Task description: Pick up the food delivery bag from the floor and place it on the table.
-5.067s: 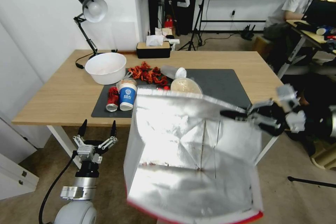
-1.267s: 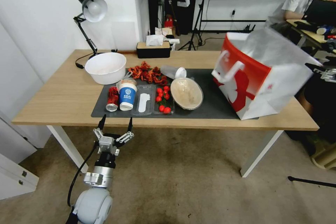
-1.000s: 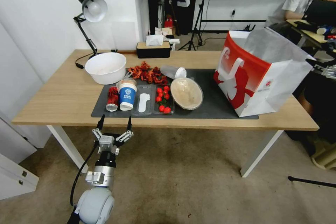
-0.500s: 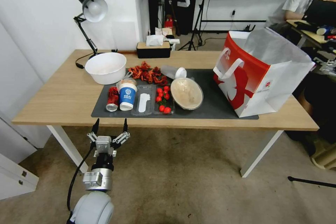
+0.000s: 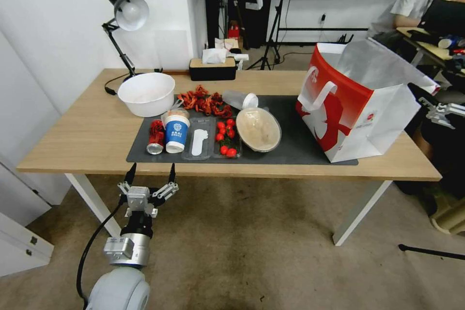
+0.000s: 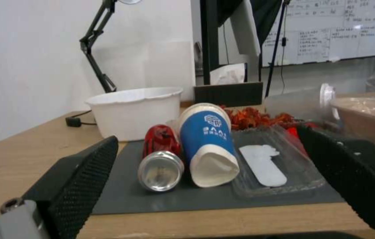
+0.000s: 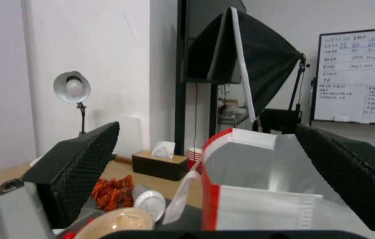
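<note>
The food delivery bag [image 5: 358, 106], red and white with a white strap handle and silver foil lining, stands upright on the right end of the light-wood table [image 5: 87, 131], partly on the dark mat. My right gripper [image 5: 422, 99] hovers just right of the bag, open and apart from it. In the right wrist view its fingers [image 7: 81, 166] are spread wide with the bag [image 7: 258, 192] ahead between them. My left gripper [image 5: 150, 174] is open and holds nothing, just below the table's front edge above the floor [image 5: 252, 252]. The left wrist view has its fingers [image 6: 81, 176] spread.
On the mat [image 5: 300, 145] lie a blue cup [image 5: 176, 133], a red can [image 5: 155, 136], a clear tray of tomatoes [image 5: 225, 138], a lidded bowl [image 5: 259, 128] and red crayfish [image 5: 203, 101]. A white bowl [image 5: 146, 93], lamp [image 5: 127, 14] and tissue box [image 5: 212, 68] stand behind.
The bag, held up by my right gripper five seconds ago, now stands on the table, let go. The right gripper has drawn back to the right. My left arm drifted slightly right.
</note>
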Tool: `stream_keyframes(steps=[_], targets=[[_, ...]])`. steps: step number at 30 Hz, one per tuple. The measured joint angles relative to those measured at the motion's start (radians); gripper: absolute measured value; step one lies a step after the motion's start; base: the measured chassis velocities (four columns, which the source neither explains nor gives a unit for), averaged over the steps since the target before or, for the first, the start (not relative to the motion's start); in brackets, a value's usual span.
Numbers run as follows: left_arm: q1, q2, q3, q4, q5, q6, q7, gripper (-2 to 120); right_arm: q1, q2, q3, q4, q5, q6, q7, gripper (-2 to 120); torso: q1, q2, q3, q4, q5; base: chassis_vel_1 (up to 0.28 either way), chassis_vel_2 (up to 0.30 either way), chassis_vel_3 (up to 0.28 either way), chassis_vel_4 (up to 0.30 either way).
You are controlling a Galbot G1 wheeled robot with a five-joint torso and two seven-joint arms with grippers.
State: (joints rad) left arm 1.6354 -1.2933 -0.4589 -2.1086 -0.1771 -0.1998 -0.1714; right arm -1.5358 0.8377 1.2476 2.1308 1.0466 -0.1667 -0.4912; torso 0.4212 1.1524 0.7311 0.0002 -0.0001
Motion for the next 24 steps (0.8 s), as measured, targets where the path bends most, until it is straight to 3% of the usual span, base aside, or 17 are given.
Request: stream_keyframes(steps=[10, 16, 24], targets=[[0.017, -0.004, -0.014, -0.035, -0.004, -0.001, 0.019, 100, -0.103, 0.199, -0.017, 0.183, -0.143, 0.040, 0.075, 100, 0.000, 0.000, 0.000, -0.0002, 0.0000, 0.000, 0.000, 0.000, 0.000], [0.020, -0.011, -0.011, -0.052, -0.008, -0.005, 0.045, 100, -0.205, 0.338, -0.043, 0.286, -0.271, 0.113, 0.115, 100, 0.000, 0.000, 0.000, -0.0003, -0.0002, 0.000, 0.000, 0.000, 0.000], [0.018, -0.016, -0.006, -0.058, -0.007, -0.014, 0.068, 100, -0.277, 0.504, -0.106, 0.342, -0.428, 0.168, 0.149, 100, 0.000, 0.000, 0.000, -0.0002, -0.0001, 0.000, 0.000, 0.000, 0.000]])
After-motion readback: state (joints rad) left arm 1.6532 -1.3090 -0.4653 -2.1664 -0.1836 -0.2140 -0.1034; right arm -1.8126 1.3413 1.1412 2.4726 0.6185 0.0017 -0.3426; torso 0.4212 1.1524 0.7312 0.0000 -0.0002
